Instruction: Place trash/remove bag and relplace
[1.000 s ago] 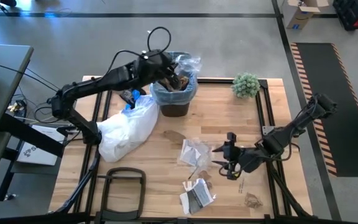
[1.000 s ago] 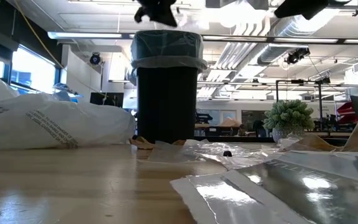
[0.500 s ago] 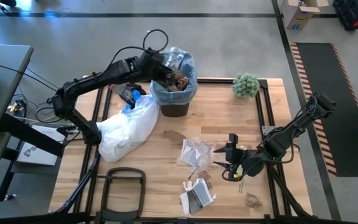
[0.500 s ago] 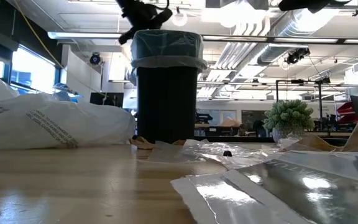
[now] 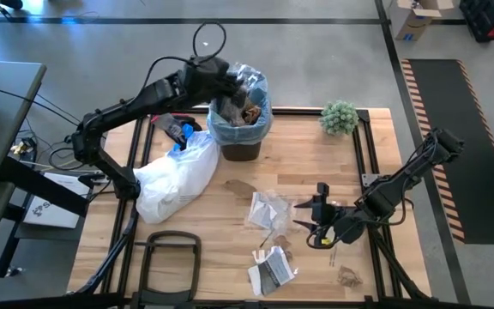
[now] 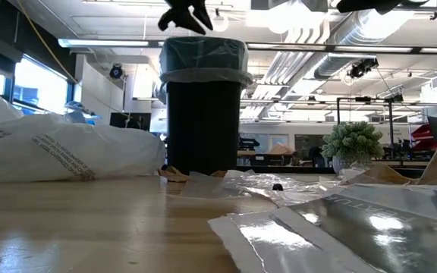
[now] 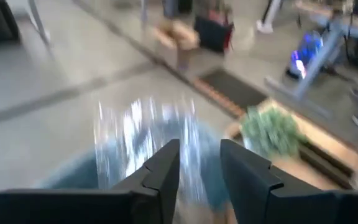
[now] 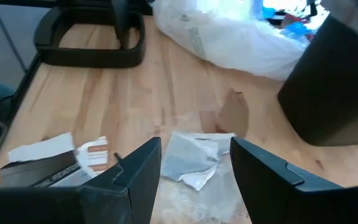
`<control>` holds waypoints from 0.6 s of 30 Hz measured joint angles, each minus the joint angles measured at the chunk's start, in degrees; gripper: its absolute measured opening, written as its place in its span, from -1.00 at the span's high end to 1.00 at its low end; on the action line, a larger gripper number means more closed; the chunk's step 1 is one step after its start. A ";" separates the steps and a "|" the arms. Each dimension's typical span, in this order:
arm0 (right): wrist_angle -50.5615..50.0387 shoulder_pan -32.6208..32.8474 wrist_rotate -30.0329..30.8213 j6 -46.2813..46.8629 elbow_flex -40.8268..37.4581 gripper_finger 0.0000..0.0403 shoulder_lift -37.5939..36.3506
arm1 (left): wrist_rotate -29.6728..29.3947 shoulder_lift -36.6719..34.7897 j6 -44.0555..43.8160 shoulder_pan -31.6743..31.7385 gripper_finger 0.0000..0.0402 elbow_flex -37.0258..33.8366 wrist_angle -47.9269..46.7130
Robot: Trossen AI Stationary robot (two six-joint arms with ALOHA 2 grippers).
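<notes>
A black bin (image 5: 240, 137) stands at the table's far side, lined with the light-blue bag (image 5: 230, 127), whose rim is folded over the bin's top (image 6: 205, 57). Brown paper and clear plastic trash (image 5: 249, 101) fill it. My left gripper (image 5: 226, 84) hovers open above the bin's far-left rim, also seen in the low view (image 6: 188, 17) and the blurred left wrist view (image 7: 199, 168). My right gripper (image 5: 317, 216) is open and hovers low at the near right, beside a clear wrapper (image 8: 191, 158) lying flat. A black-and-white packet (image 5: 273, 270) lies near the front edge.
A whiter, full plastic bag (image 5: 177, 176) lies left of the bin. On the boards lie a brown paper scrap (image 5: 240, 187) and another scrap (image 5: 347, 275). A small green plant (image 5: 340, 118) stands at the far right. A black frame (image 5: 165, 264) sits at the near-left edge.
My left gripper has shifted a little over the bin, and its wrist has rolled. My right arm has kept still.
</notes>
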 joint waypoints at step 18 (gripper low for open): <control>0.50 -0.29 0.99 1.14 0.00 0.10 0.00 | 2.07 9.32 0.02 3.10 0.99 1.30 -18.97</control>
